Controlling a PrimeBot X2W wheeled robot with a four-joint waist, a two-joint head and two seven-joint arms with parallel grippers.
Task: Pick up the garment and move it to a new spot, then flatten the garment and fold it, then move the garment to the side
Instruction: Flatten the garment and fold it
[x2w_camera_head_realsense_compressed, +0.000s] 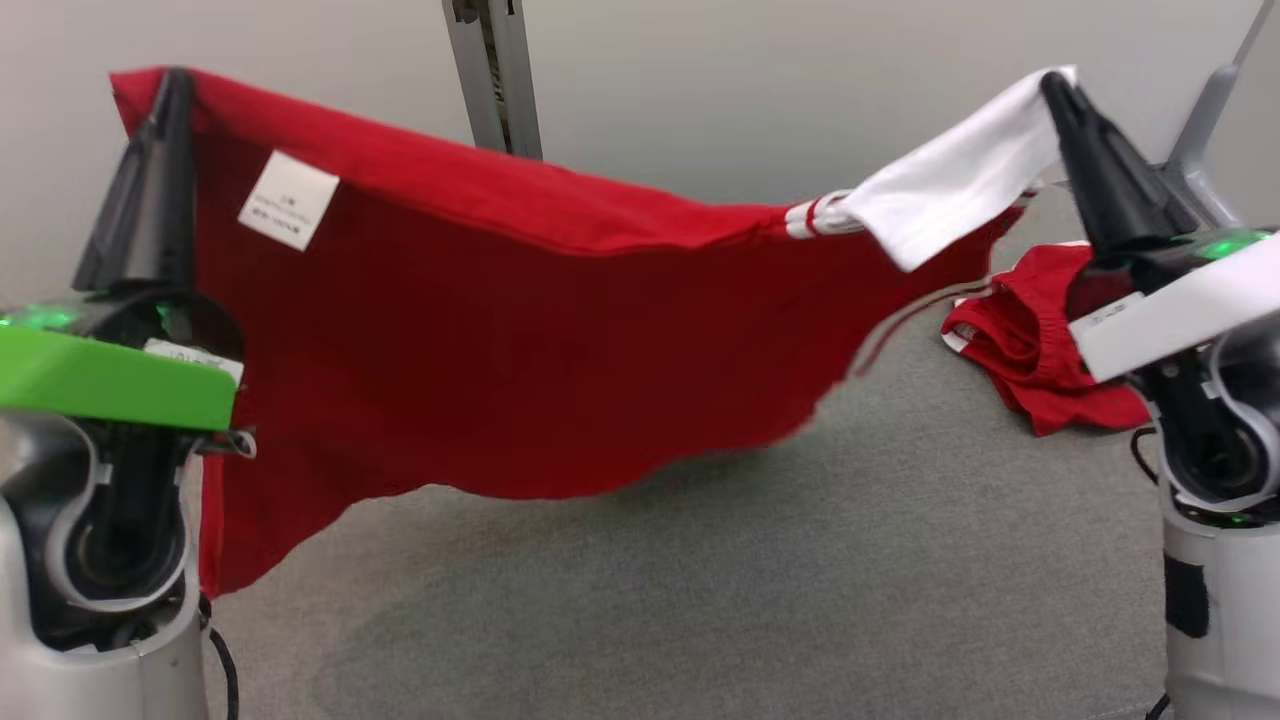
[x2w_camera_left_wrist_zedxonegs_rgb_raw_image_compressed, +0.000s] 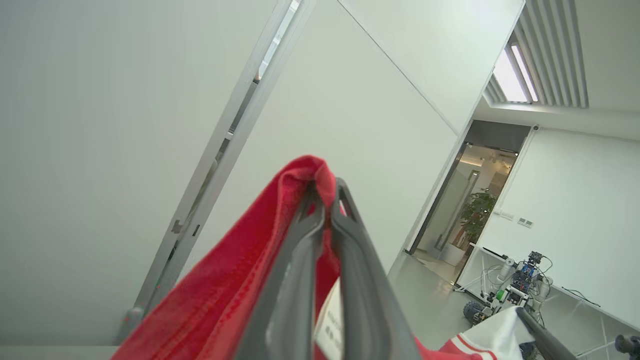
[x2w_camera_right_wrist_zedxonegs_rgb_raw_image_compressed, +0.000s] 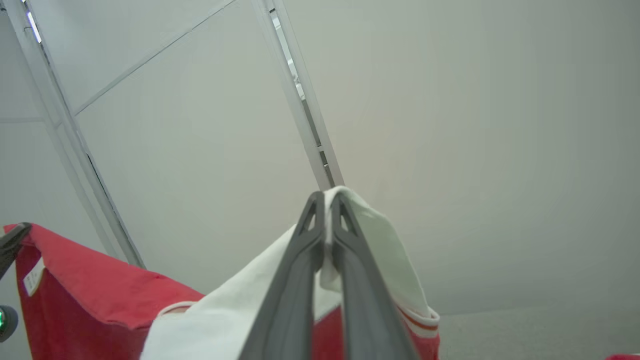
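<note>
On the left, the left gripper (x2w_camera_head_realsense_compressed: 172, 85) points up. Its two dark fingers are pinched tight on the top red corner of the garment (x2w_camera_head_realsense_compressed: 520, 330). A little white label (x2w_camera_head_realsense_compressed: 288, 200) sits on the cloth just beside that claw. The garment is red and hangs up in the air like a flag, stretched from one claw to the other, above the middle of the grey bench (x2w_camera_head_realsense_compressed: 700, 600). Its bottom edge hangs lowest by the left claw, and I cannot tell if it touches the bench there. A grey metal post (x2w_camera_head_realsense_compressed: 495, 80) stands behind the garment, by the back edge. On the right, the right gripper (x2w_camera_head_realsense_compressed: 1055, 85) is pinched tight on the white sleeve (x2w_camera_head_realsense_compressed: 960, 170). Below that claw, a small red clothes pile (x2w_camera_head_realsense_compressed: 1030, 340) lies near the right edge of the bench.
</note>
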